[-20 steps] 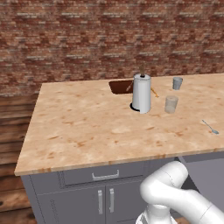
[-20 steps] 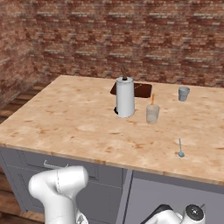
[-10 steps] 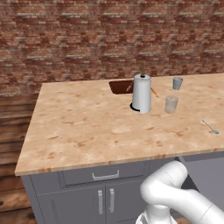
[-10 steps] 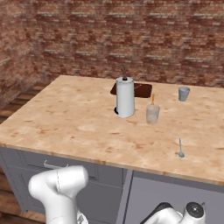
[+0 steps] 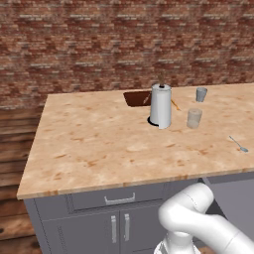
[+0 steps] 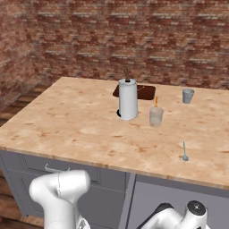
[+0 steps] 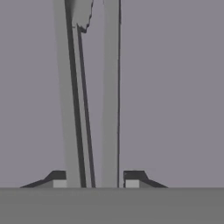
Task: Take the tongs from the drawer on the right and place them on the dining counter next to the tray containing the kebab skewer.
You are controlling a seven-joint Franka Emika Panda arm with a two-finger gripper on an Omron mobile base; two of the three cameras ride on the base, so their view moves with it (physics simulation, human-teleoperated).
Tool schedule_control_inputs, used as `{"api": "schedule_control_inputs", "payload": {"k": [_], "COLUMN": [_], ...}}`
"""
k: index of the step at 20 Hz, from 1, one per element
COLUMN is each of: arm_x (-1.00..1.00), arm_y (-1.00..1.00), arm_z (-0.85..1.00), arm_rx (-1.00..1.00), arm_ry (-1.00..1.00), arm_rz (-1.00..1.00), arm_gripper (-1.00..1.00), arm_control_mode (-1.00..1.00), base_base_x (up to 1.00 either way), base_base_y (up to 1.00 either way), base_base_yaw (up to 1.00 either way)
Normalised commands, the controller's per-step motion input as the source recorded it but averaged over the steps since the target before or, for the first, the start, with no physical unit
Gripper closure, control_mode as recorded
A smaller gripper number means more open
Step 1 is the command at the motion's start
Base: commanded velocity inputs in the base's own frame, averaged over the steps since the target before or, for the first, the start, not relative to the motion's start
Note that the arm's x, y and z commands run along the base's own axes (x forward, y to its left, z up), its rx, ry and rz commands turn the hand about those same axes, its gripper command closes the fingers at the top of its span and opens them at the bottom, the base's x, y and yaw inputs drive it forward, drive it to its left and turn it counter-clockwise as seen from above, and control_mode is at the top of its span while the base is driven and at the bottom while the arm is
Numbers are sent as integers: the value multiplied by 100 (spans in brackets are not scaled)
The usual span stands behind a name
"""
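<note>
The claw (image 7: 92, 181) sits clamped on the grey metal tongs (image 7: 89, 109), whose 2 slim arms run lengthwise straight away from it over the flat grey drawer floor (image 7: 175, 87). The dark reddish-brown tray (image 6: 144, 92) lies on the speckled peach stone table (image 6: 89, 125), probably well above.

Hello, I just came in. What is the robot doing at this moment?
The arm is reaching low, beside the counter. In the hand view, the gripper is shut on the grey tongs, which lie inside the grey drawer. On the counter, the tray sits behind the paper-towel roll, with two cups and a spoon nearby. The tongs are not yet on the counter.
</note>
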Motion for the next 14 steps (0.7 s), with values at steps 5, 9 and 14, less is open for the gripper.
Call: {"api": "schedule_control_inputs", "payload": {"k": [5,9,14], "arm_x": [-9,-19,-29], "arm_y": [9,0,0], "arm_z": [48,49,47], "arm_rx": [0,0,0], "arm_ry": [0,0,-3], "arm_rz": [0,0,0], "arm_gripper": [100,100,100], "arm_control_mode": [-100,-100,-100], "base_base_x": [0,0,0], "base_base_y": [0,0,0], "base_base_yaw": [0,0,0]}}
